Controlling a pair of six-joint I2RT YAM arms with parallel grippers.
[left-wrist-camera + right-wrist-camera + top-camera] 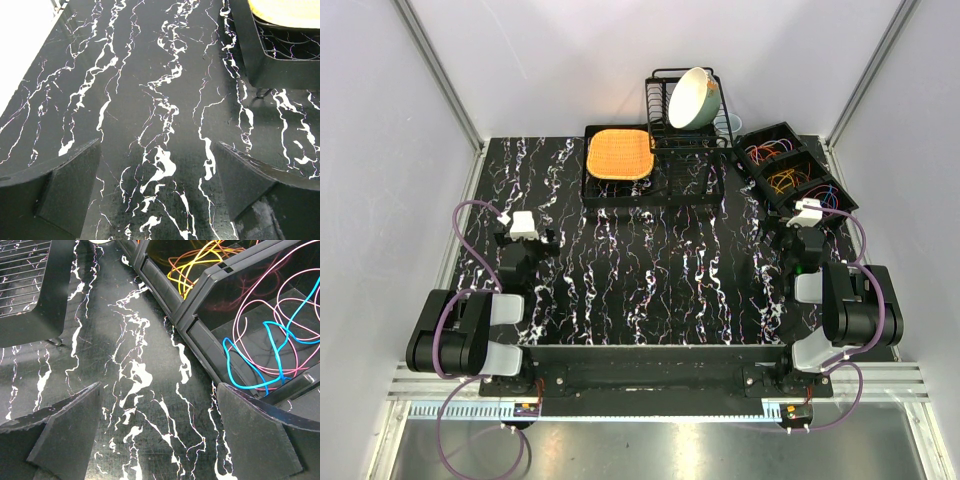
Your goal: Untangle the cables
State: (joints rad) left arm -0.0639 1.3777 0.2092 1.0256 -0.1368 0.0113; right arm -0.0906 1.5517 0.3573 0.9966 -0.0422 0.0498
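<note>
thin looped cables (pixel 783 180) in pink, blue and orange, tangled inside open black plastic bins (pixel 197 337) at far right of black marbled table (pixel 650 290). right gripper (pixel 157 432) just near-left of bins, jaws wide apart, gripping nothing. left gripper (pixel 157 187) over bare tabletop at left, jaws likewise apart.

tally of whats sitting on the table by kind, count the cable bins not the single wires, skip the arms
cable bins: 3
dish rack: 1
bowl: 1
orange mat: 1
pale cup: 1
total: 7
</note>
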